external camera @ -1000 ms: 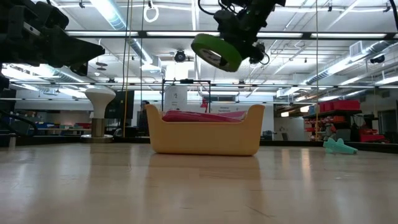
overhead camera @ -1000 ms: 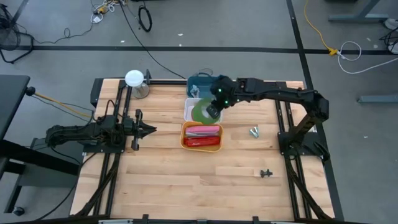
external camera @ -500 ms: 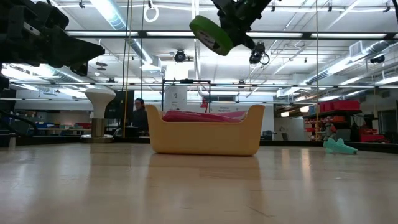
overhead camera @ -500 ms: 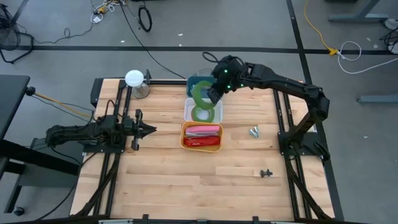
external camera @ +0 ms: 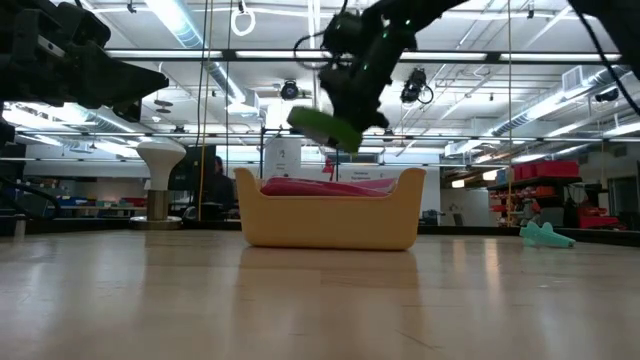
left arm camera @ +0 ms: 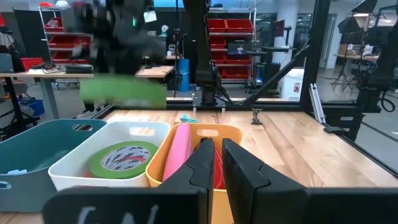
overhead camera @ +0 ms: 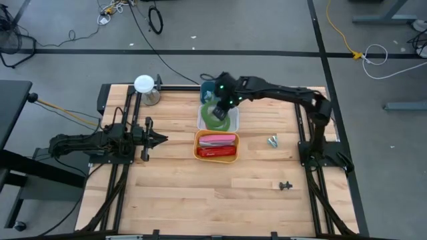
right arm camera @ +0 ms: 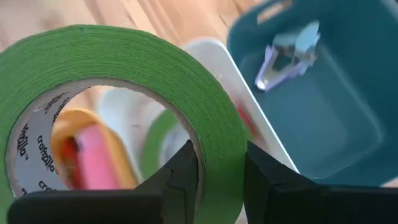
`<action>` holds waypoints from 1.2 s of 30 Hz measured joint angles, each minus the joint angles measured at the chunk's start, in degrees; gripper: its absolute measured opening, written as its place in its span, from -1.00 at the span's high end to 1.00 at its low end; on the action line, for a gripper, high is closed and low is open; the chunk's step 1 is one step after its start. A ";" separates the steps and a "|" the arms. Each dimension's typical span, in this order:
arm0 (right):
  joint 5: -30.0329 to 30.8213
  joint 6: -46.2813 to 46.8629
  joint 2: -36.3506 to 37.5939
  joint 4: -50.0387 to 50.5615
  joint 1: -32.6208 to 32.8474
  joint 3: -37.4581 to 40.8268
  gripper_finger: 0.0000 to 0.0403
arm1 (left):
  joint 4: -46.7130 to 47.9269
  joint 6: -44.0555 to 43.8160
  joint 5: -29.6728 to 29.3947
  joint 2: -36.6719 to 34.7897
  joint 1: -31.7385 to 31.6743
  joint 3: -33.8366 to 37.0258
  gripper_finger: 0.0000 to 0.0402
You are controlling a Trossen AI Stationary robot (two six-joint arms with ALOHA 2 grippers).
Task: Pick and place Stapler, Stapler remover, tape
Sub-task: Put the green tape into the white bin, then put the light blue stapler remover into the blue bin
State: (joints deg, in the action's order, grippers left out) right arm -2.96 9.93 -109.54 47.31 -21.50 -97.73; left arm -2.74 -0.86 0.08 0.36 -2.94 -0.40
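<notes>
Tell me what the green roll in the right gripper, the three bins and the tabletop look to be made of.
Green tape roll: matte crepe-paper tape, likely, on a printed cardboard core.
Teal bin, white bin, orange bin: smooth moulded plastic, judging by rounded rims and even colour.
Table: pale wood planks with visible grain and seams, slightly glossy in the low view.

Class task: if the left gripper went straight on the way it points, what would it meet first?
Probably the right arm's base, beyond the orange bin: it lies straight ahead of the left gripper, whose fingers are shut, though depth is unclear.
</notes>
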 joint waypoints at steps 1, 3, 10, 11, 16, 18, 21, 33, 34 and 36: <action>0.91 0.04 -1.10 0.04 0.02 0.00 0.57 | 0.02 0.00 0.00 0.00 0.00 0.00 0.82; 3.08 0.03 -3.37 0.40 0.03 0.00 0.57 | 0.01 0.00 -0.01 0.00 0.01 0.00 0.82; 5.72 0.57 -7.77 2.41 -0.12 0.03 0.57 | 0.02 0.00 -0.02 0.00 0.00 -0.02 0.82; 5.65 0.75 -8.09 2.81 -0.09 0.03 0.57 | 0.02 0.00 0.00 0.00 0.00 0.00 0.82; 5.43 1.57 -8.30 3.02 -0.09 0.03 0.52 | 0.02 0.00 -0.01 0.00 0.01 -0.01 0.82; 4.99 1.62 -8.30 3.46 -0.13 0.04 0.45 | 0.00 0.00 -0.02 0.00 0.02 -0.02 0.82; 4.93 3.20 -8.30 4.90 -0.11 0.04 0.29 | 0.02 0.00 -0.02 0.00 0.00 0.00 0.82; 3.50 2.88 -7.13 3.29 0.02 0.05 -0.22 | 0.02 0.00 -0.02 0.00 0.01 -0.01 0.82; 3.47 2.86 -6.58 3.83 0.06 0.07 -0.22 | 0.02 0.00 -0.02 0.00 0.00 -0.02 0.82; 3.52 2.86 -4.78 4.33 0.23 0.07 -0.22 | 0.02 0.00 -0.02 0.00 0.02 -0.02 0.82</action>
State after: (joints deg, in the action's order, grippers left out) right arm 0.56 12.80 -114.33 51.64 -21.26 -97.67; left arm -2.72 -0.86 0.05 0.36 -2.92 -0.42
